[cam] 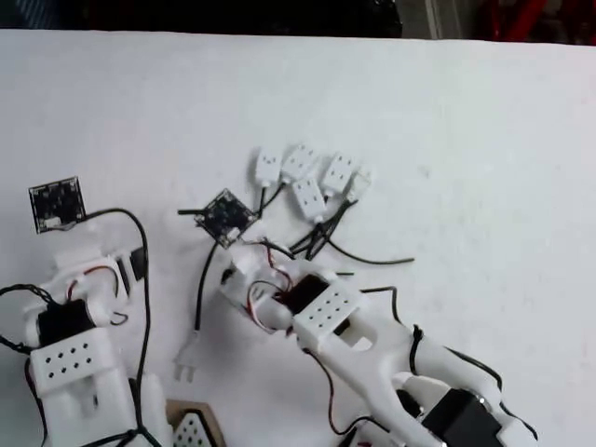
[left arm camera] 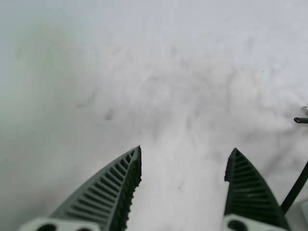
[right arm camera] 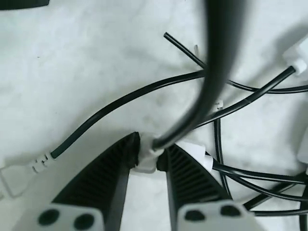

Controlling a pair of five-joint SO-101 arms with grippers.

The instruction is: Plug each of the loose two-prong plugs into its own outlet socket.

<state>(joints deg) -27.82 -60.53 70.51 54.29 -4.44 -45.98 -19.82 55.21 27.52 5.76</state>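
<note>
Plug (right arm camera: 146, 161) sat clamped between the right gripper's (right arm camera: 151, 144) jaws, black cable (right arm camera: 216, 57) climbing past the wrist camera; from above, the arm (cam: 335, 317) hid that grip. Second plug (cam: 189, 358) lay near the desk's (cam: 484, 140) front edge, sockets (cam: 312, 182) clustered mid-desk. Left gripper (left arm camera: 185, 151) hung jaws apart over the desk.

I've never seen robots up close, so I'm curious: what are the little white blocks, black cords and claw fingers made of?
The white blocks look like matte moulded plastic: uniform colour, crisp edges. The black cords seem rubbery-sheathed, smooth and curving freely. The left gripper has fingers that appear dark matte plastic, ribbed, possibly printed.
</note>
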